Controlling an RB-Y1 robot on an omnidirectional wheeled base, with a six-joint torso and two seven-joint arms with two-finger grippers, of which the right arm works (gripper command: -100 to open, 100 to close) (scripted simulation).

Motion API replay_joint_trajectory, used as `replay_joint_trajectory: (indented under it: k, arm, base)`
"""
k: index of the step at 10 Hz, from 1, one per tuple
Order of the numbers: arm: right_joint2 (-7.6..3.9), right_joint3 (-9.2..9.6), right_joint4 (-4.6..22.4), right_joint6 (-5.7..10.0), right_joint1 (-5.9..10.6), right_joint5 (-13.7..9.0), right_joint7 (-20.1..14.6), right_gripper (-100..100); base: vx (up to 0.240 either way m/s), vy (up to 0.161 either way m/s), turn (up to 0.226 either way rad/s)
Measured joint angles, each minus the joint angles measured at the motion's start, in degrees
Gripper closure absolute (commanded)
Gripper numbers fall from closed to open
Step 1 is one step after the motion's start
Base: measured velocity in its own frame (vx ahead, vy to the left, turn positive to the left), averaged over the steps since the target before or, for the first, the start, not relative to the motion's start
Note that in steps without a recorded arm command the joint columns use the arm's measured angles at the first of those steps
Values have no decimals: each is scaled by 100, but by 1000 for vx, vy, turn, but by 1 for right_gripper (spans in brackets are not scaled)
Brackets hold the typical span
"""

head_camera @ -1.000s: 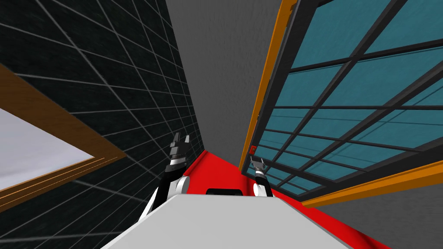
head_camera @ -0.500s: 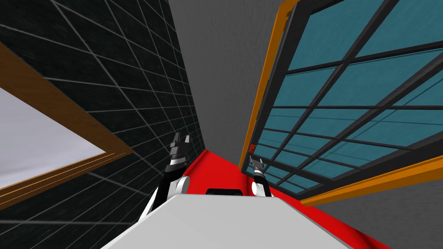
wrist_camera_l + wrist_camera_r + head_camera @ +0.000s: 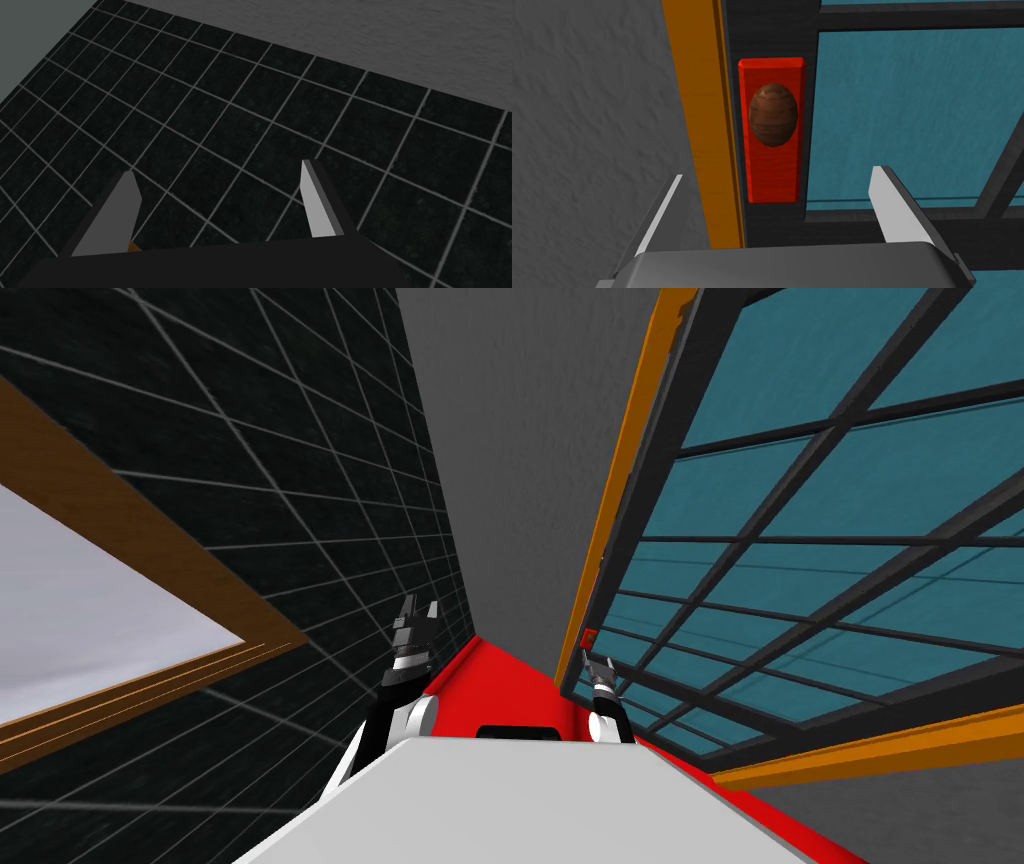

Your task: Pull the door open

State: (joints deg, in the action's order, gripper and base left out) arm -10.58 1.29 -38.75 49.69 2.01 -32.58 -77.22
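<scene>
The right gripper (image 3: 778,173), fingers released, hovers just short of the brown knob (image 3: 773,115) (left gripper (image 3: 217,167) likewise released, well apart from it).

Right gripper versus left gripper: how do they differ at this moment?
The right gripper points at the brown knob and red plate of the door, with the knob ahead of its fingers, untouched; the left gripper points at a black tiled wall. The right gripper sits close to the door's edge; the left gripper is off by the wall, apart from the door. Both are open and hold nothing.
</scene>
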Motion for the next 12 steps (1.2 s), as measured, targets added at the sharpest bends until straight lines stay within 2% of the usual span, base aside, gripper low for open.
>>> replay_joint_trajectory:
  k: [2,4,5,6,12]
  arm:
    - [-143,-25,-36,29,-128,-38,-146,-100]
    - [-327,-29,132,133,-157,-63,-377,-100]
    - [-430,-54,2,96,-287,-93,-450,-100]
    - [-442,-58,-17,84,-299,-96,-464,100]
    - [-431,-53,14,78,-296,-93,-448,100]
  base:
    - [200,2,84]
    - [204,-19,93]
    - [93,-10,23]
    - [-14,0,-20]
    - [-33,-1,12]
